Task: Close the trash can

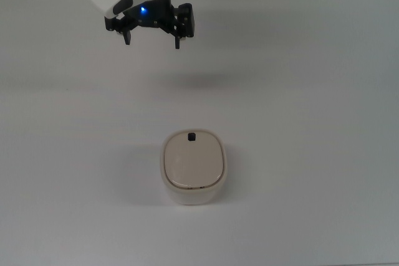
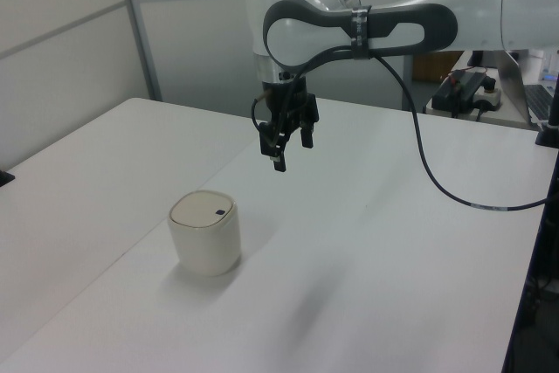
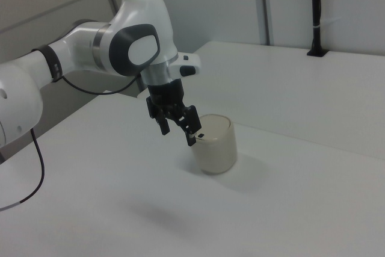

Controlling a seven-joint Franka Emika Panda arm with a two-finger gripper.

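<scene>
Tool [image 1: 153, 37]: black two-finger unit on a white arm, raised above the white worktop [image 1: 312, 123], fingers spread wide, nothing held. In the top view, well apart from the small cream-beige rounded-rectangle plastic trash can [image 1: 194, 168], which lies below and slightly toward the top view's right of the tool; in the left view [image 2: 291, 148], the can [image 2: 205, 232] sits lower and toward the left view's left. Long axis of the can running up-and-down in the top view. Flat lid [image 1: 192, 159] apparently level and flush within the rim, small black square mark [image 1: 191, 136] at the edge facing the tool. Judged closed already or nearly so; any coming move a descent toward the lid.
</scene>
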